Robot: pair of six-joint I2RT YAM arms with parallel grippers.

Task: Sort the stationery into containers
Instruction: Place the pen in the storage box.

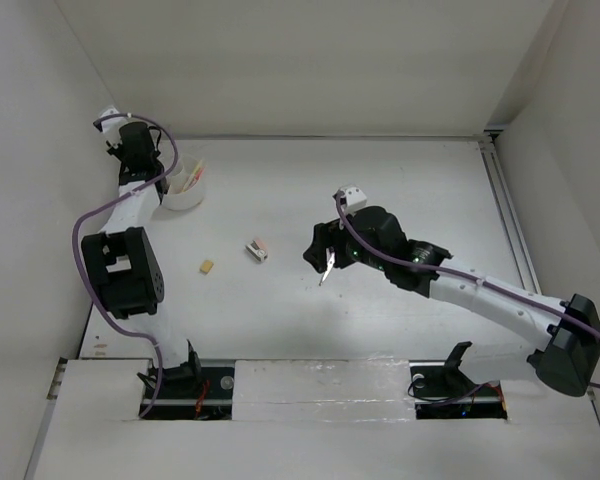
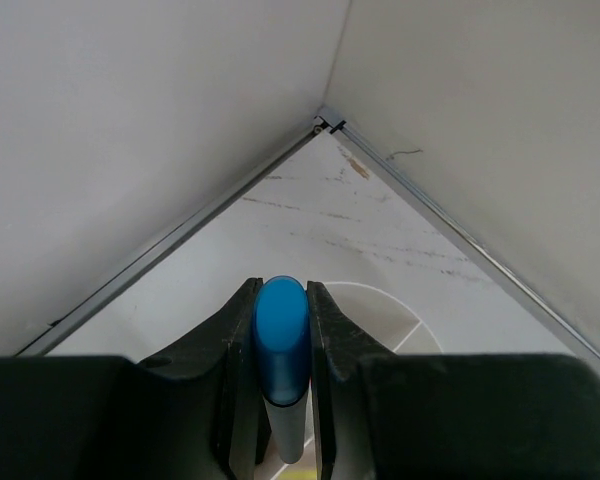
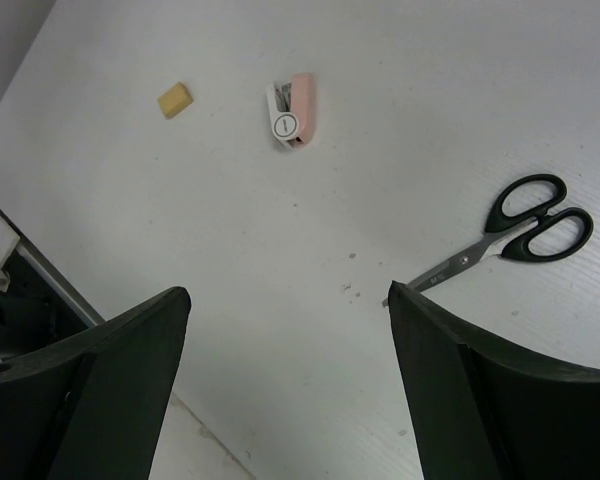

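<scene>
Gripping the blue-capped marker (image 2: 280,335), the left hand (image 2: 280,290) is clenched on it. The barrel ends just above the frame's bottom. Only a slice of the round white plastic cup (image 2: 405,305), rim plus one divider, shows beneath. The right hand (image 3: 287,295) is released, its dark fingers spread above the matte white desk (image 3: 230,230). Black-handled scissors (image 3: 500,235) lie flat and closed on the desk. The tan eraser (image 3: 175,99) and the small white-pink piece (image 3: 292,108) lie apart; the piece's round label is unreadable.
</scene>
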